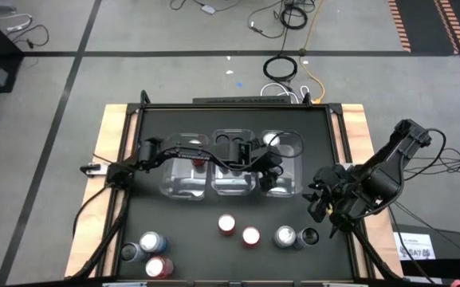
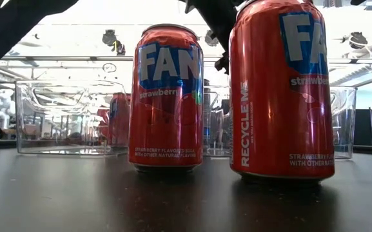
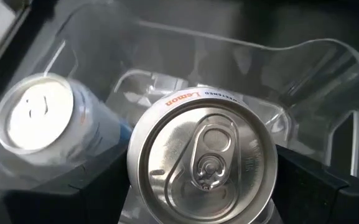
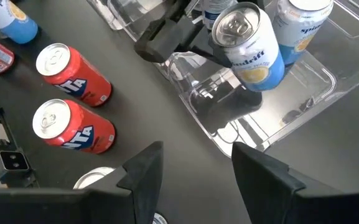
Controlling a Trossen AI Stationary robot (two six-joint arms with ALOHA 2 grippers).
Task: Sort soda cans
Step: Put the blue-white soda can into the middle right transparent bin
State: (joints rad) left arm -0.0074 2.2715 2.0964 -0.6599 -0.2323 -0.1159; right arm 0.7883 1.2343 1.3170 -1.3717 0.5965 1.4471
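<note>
About ten soda cans (image 1: 251, 236) — four red, several silver-blue, two dark, three clear bins (image 1: 231, 192)

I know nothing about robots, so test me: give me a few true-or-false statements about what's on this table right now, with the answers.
1. The left gripper holds a silver-blue can over the rightmost clear bin. True.
2. The right gripper is carrying a red can. False: its fingers are open and hold nothing.
3. Two red cans stand side by side near the middle of the table's front. True.
4. The rightmost bin has no can in it yet. False: another silver-blue can already stands inside.
5. All three bins hold red cans. False: a red can shows only in the leftmost bin.
</note>
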